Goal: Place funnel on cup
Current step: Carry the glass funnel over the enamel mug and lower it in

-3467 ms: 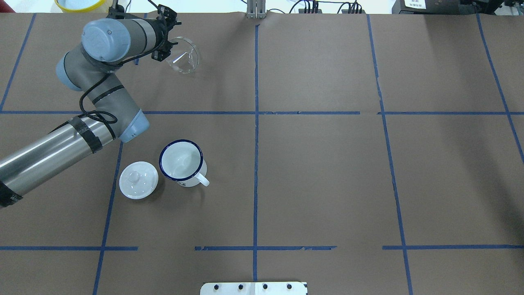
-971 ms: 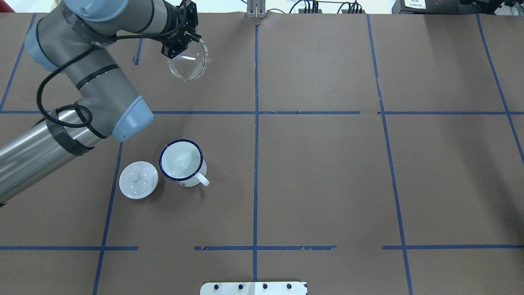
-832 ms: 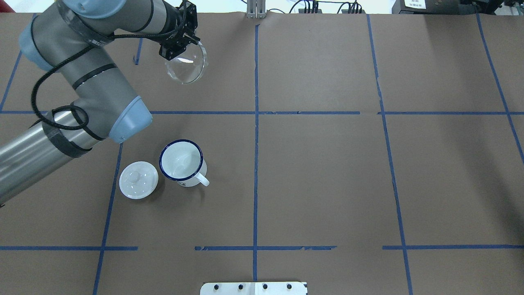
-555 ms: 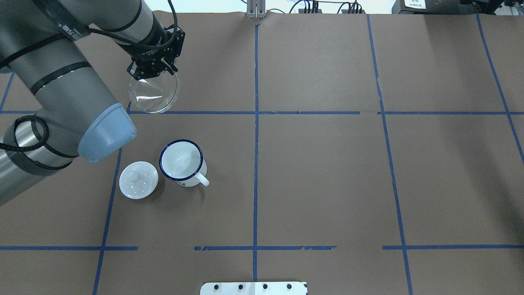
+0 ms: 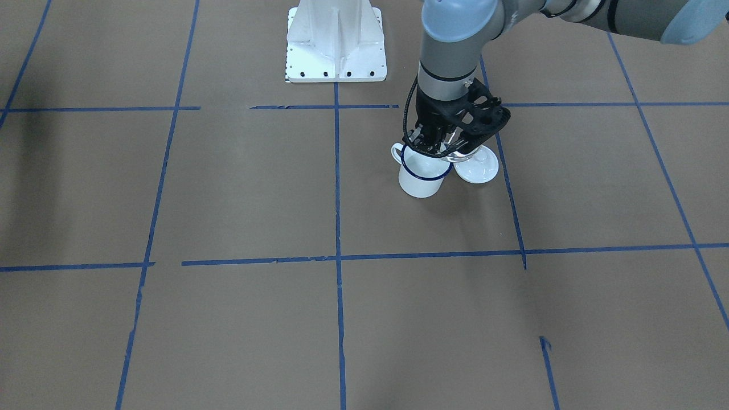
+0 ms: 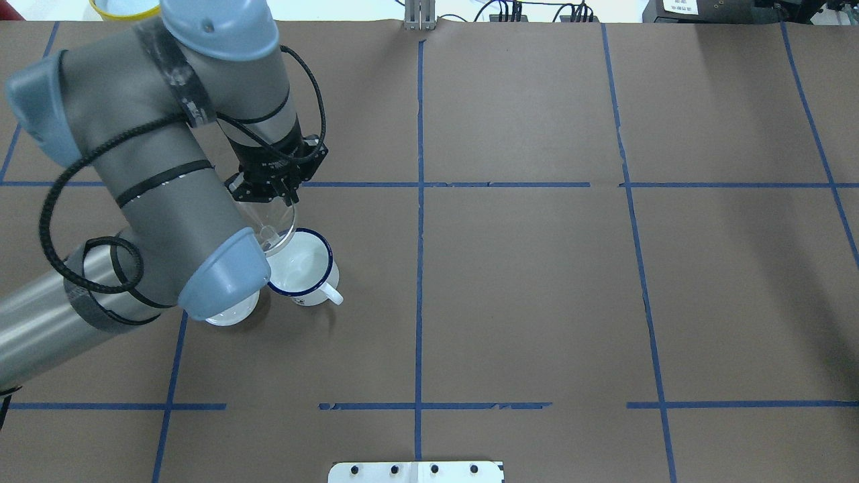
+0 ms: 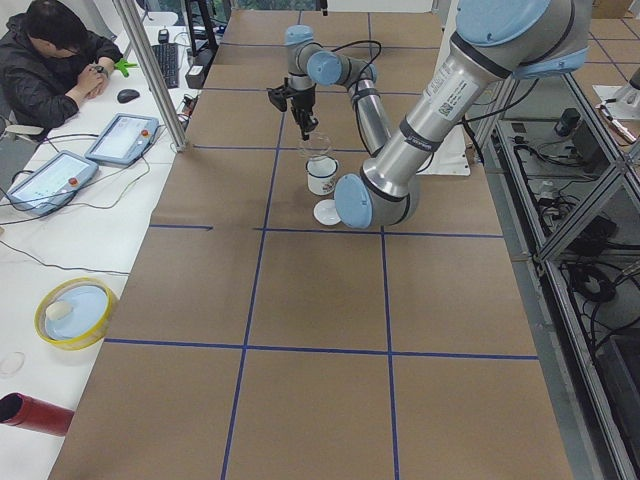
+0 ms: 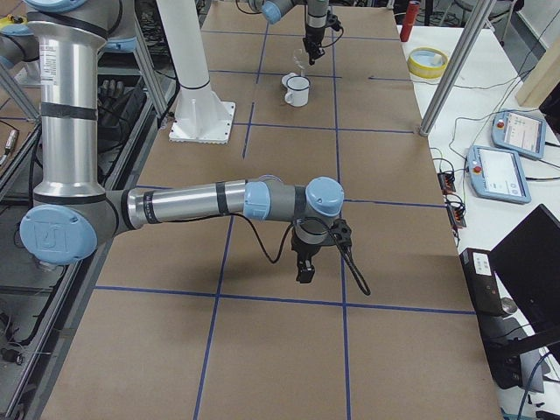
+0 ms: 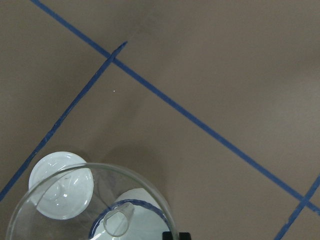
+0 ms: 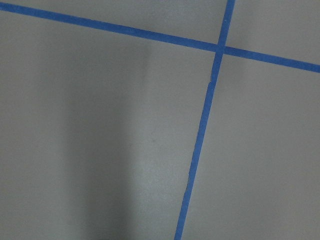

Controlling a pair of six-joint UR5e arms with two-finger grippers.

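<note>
Half done, I judge: the left gripper (image 6: 270,200), fingers clamped on the rim of the clear funnel (image 6: 272,228), holds it over the enamel mug (image 6: 305,275) at its edge, left of centre overhead. Centring and lowering remain. Whether the right gripper (image 8: 304,269) has its fingers apart, I cannot tell.

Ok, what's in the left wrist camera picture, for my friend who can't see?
A clear funnel fills the bottom, with a blue-rimmed white cup seen through it. A white lid sits beside the cup on a brown table crossed by blue tape lines.
</note>
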